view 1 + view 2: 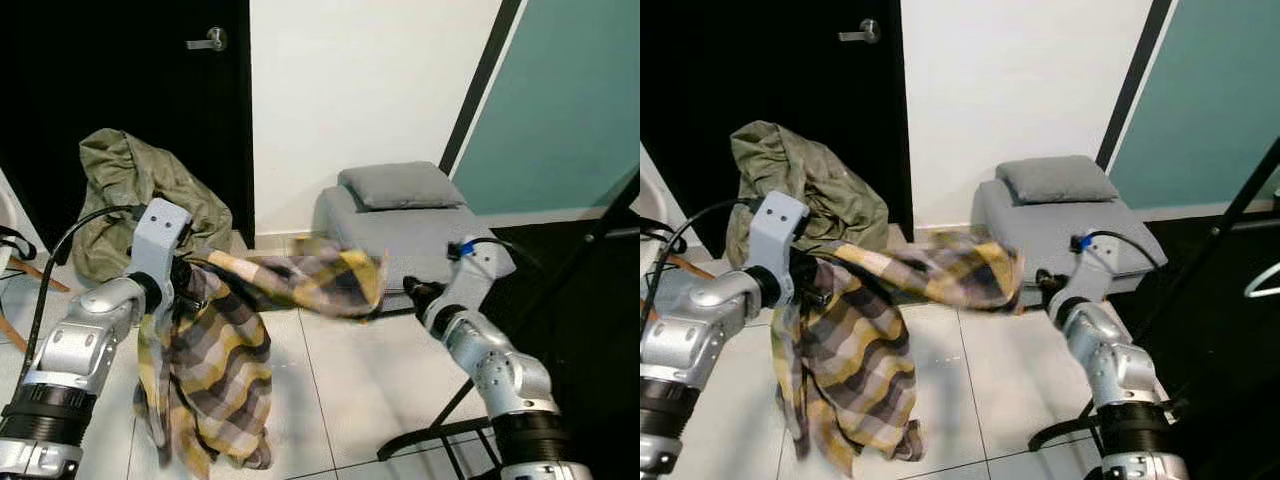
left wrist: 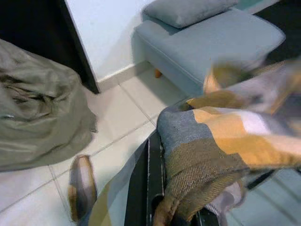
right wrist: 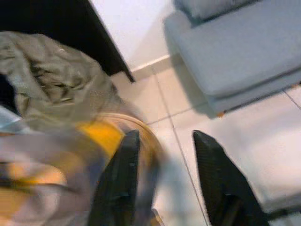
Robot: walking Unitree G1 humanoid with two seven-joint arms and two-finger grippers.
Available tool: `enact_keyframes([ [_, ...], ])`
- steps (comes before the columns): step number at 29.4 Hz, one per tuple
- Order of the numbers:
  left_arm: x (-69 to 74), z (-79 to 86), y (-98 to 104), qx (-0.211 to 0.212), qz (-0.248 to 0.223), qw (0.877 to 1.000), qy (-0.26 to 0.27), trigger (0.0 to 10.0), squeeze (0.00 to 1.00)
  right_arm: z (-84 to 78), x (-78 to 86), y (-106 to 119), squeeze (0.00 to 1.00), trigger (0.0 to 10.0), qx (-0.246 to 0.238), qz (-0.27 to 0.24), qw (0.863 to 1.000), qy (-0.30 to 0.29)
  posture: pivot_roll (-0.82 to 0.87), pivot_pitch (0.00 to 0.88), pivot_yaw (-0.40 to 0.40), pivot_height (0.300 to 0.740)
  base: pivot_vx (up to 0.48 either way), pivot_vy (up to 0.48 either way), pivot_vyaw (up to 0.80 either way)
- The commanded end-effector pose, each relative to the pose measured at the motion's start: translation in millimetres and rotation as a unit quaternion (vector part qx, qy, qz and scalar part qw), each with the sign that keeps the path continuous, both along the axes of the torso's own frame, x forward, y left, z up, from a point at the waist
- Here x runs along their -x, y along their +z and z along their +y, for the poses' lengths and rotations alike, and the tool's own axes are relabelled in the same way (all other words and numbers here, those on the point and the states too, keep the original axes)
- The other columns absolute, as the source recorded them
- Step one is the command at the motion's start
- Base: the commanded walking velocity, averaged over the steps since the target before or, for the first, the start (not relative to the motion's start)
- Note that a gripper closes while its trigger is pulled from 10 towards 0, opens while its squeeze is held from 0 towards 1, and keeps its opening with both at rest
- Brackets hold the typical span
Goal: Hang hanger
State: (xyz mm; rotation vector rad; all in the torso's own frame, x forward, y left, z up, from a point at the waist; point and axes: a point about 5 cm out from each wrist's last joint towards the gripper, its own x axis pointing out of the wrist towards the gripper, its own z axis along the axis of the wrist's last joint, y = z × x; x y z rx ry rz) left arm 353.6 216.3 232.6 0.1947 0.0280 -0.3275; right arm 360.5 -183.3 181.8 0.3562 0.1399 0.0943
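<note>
The plaid shirt (image 1: 215, 350), draped from the left tool (image 2: 155, 188), which is closed on its fabric, and blurred where one end is flung toward the open, empty right tool (image 3: 164, 179), could slip to the tiled floor (image 1: 350, 380); no hanger can be made out.

You're in a home room: tiled floor (image 1: 350, 370), grey upholstered ottoman (image 1: 400, 225) with cushion (image 1: 400, 185), dark door (image 1: 130, 100).
</note>
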Motion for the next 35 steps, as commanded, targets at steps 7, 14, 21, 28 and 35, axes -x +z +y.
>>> enact_keyframes([
  [7,7.1,-8.2,19,0.041,0.022,0.998,-0.052,0.0,0.00,23.7,8.6,-18,0.00,10.0,0.045,0.056,0.993,0.097,0.04,0.136,-0.036,0.740,0.000,0.000,0.00],
  [14,-7.4,0.4,40,0.250,0.021,0.966,0.057,0.0,0.00,50.5,18.2,4,0.00,10.0,0.056,-0.048,0.975,0.208,0.04,0.140,-0.037,0.740,0.000,0.000,0.00],
  [21,-19.5,8.9,58,0.355,0.004,0.924,0.144,0.0,0.00,93.6,53.4,21,0.00,10.0,0.124,-0.148,0.900,0.391,0.04,0.145,-0.040,0.740,0.000,0.000,0.00],
  [28,-33.8,-16.8,100,0.415,0.007,0.900,0.136,0.0,0.00,128.9,85.9,20,0.00,10.0,0.098,-0.170,0.824,0.532,0.05,0.144,-0.045,0.740,0.000,0.000,0.00],
  [35,-43.1,-30.6,110,0.403,0.016,0.900,0.168,0.0,0.00,141.9,79.7,7,0.00,10.0,0.172,-0.178,0.822,0.513,0.05,0.141,-0.044,0.740,0.000,0.000,0.00],
])
